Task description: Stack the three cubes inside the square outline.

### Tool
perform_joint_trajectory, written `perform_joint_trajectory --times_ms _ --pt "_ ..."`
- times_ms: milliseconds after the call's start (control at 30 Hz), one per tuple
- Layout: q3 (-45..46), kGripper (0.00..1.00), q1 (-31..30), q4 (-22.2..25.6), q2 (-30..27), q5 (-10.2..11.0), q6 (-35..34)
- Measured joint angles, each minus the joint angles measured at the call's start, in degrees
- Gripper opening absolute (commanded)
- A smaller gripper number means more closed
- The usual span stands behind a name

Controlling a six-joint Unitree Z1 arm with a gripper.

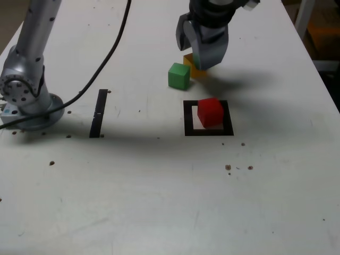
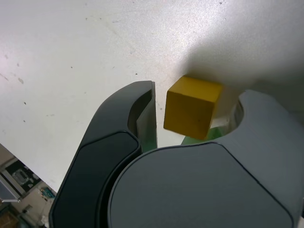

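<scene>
White table [image 1: 127, 196] | red cube [image 1: 211, 112] in black square [image 1: 189, 133] | fingers [image 2: 109, 111] parted around yellow cube [image 2: 190, 111], unclenched

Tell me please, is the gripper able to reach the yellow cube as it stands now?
Probably yes: the open gripper has the yellow cube between its fingers in the wrist view. The green cube sits close by, though, and might get bumped.

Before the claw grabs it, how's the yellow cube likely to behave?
The yellow cube looks rigid, so it probably won't squash. Its flat faces suggest it would slide rather than roll. The faces look smooth, so a loose grip by the claw might slip.
</scene>
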Motion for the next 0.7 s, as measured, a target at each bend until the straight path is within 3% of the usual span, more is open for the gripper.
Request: perform_joint_trajectory --times_ms 400,700 --pt "0.00 0.98 1.23 -0.39 1.70 0.24 -0.60" --pt "0.15 0.78 1.26 1.53 1.70 -0.26 1.81"
